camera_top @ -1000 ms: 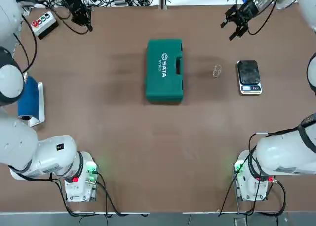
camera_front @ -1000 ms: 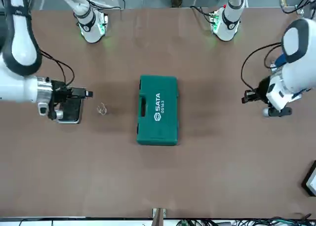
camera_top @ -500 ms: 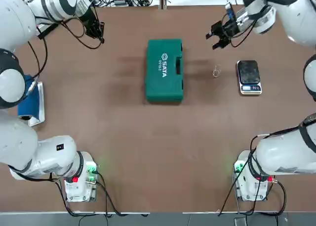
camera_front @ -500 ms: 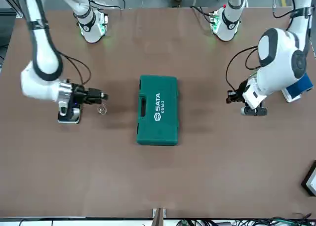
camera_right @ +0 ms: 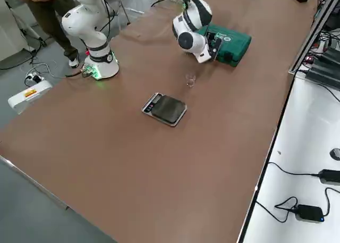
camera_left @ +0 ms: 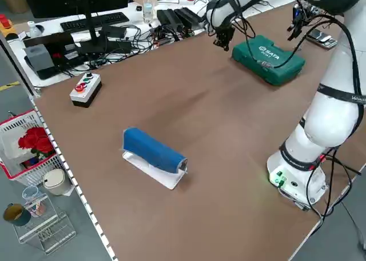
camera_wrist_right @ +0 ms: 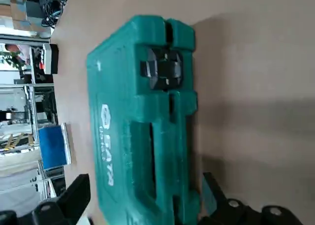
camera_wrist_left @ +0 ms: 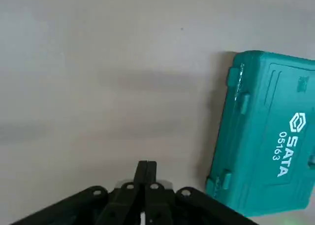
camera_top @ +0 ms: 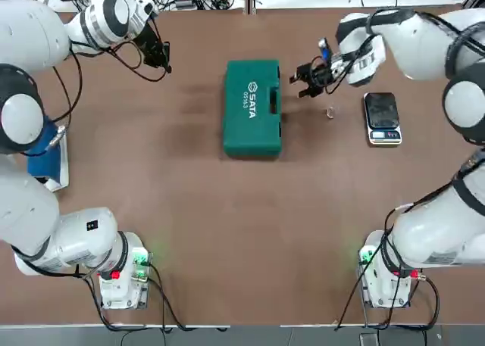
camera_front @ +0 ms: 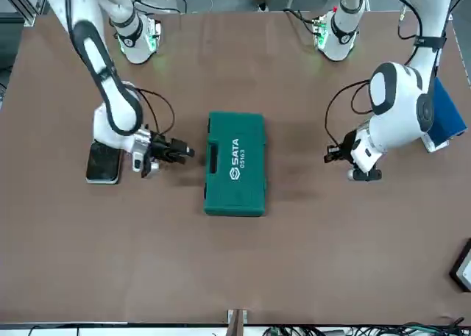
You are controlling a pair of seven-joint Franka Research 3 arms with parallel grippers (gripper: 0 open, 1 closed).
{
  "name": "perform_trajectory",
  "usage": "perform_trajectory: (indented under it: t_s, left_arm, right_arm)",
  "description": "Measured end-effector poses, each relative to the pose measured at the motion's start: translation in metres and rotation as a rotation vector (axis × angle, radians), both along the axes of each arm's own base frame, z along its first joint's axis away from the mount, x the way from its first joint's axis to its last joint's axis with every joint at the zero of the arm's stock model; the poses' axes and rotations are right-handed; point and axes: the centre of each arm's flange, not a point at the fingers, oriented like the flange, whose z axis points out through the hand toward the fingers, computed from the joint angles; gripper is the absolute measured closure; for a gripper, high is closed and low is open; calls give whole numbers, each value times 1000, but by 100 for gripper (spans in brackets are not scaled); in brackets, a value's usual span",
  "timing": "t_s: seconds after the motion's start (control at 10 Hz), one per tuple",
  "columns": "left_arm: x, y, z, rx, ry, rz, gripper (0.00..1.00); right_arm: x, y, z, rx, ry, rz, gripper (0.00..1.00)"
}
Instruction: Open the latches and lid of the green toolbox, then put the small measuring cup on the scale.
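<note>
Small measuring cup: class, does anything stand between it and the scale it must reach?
Nothing visible stands between the small measuring cup and the scale; only bare tabletop separates them. The right gripper is on the cup's toolbox side.

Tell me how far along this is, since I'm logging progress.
Nothing looks finished: the green toolbox is closed. In hand: the open right claw is by its handle side, left claw shut on the other side, both empty. Left: latches, lid, then the measuring cup, still off the scale.
</note>
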Motion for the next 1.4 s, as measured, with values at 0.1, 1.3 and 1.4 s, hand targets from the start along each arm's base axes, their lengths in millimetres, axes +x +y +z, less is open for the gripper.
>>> perform_trajectory:
  t_s: [0.1, 1.3, 1.4]
  left_arm:
    - [1, -5, 1, -19, -12, 15, 99]
    - [1, -27, -18, -36, -11, 20, 99]
    - [1, -28, -18, -36, -11, 19, 99]
  right_arm:
    - [-2, 5, -7, -2, 3, -5, 3]
    - [-11, 58, -39, 32, -9, -39, 37]
    - [-11, 57, -40, 24, -9, -42, 44]
